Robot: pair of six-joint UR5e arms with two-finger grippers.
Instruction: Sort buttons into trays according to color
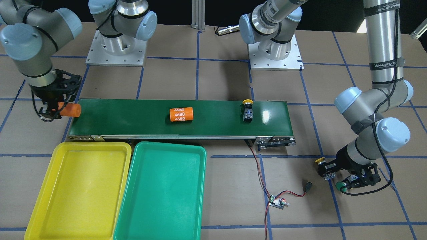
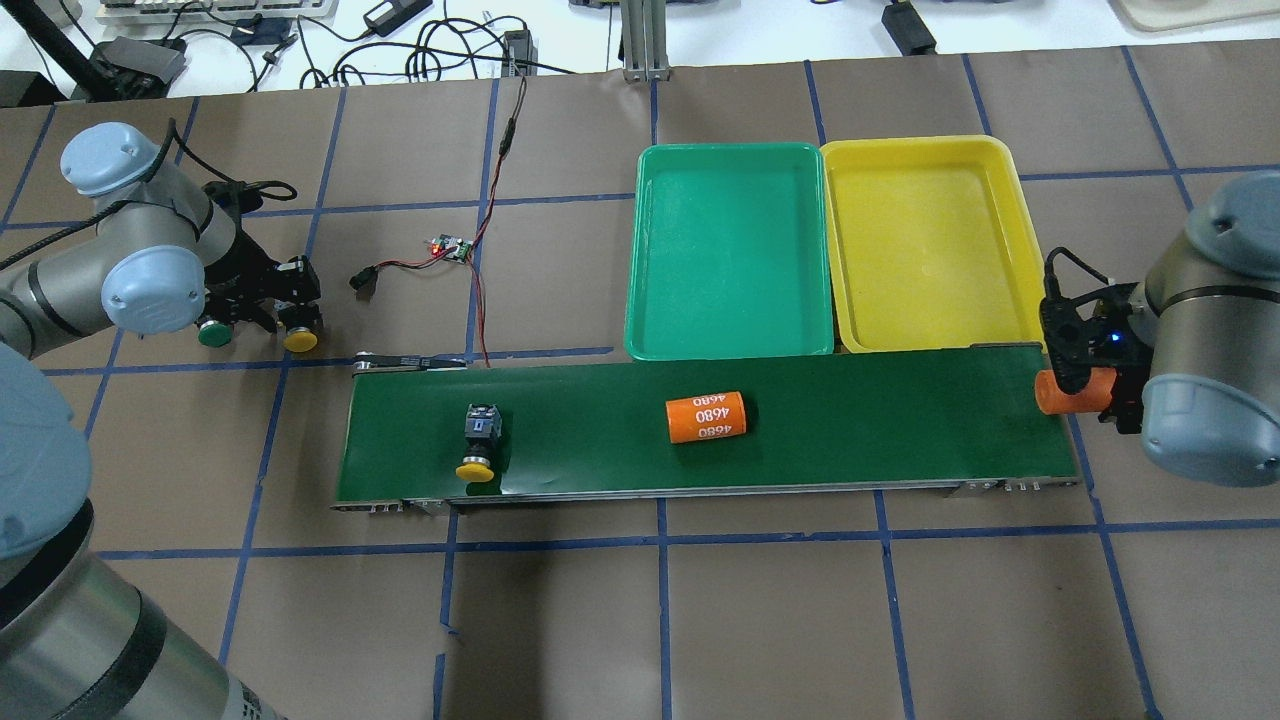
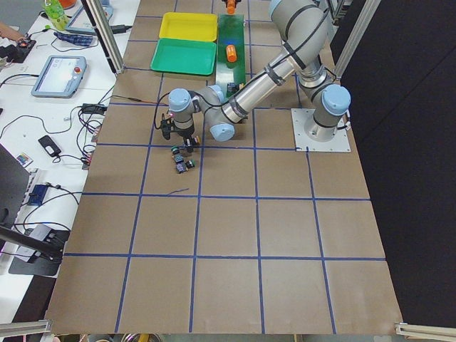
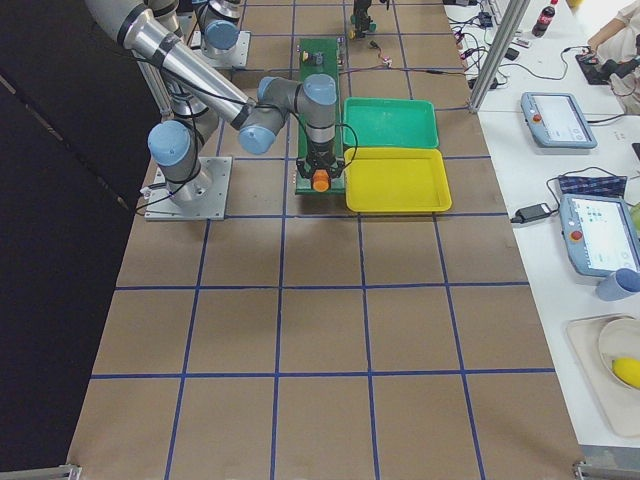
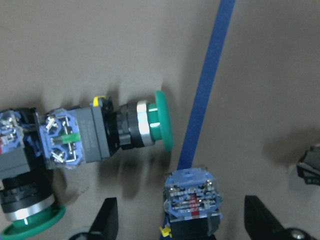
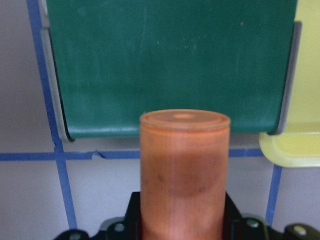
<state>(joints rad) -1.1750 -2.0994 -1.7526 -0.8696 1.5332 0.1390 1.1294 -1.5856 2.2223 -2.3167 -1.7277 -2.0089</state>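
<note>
One yellow-capped button (image 1: pixel 247 111) lies on the conveyor; it also shows in the overhead view (image 2: pixel 478 440). Off the belt's end lie another yellow-capped button (image 2: pixel 298 336) and two green-capped ones (image 5: pixel 115 132) (image 5: pixel 25 212). My left gripper (image 5: pixel 182 217) is open, low over this group, its fingers (image 5: pixel 107 220) on either side of a blue switch body (image 5: pixel 192 197). My right gripper (image 2: pixel 1085 388) is shut on an orange cylinder (image 6: pixel 184 170) at the belt's other end. The yellow tray (image 1: pixel 43 200) and the teal tray (image 1: pixel 166 146) hold nothing.
The dark-green conveyor belt (image 1: pixel 133 116) carries an orange cylinder marked 4680 (image 1: pixel 181 114). A small circuit board (image 1: pixel 277 201) with red and black wires lies between the teal tray and the left gripper. Both trays sit side by side against the belt's long edge.
</note>
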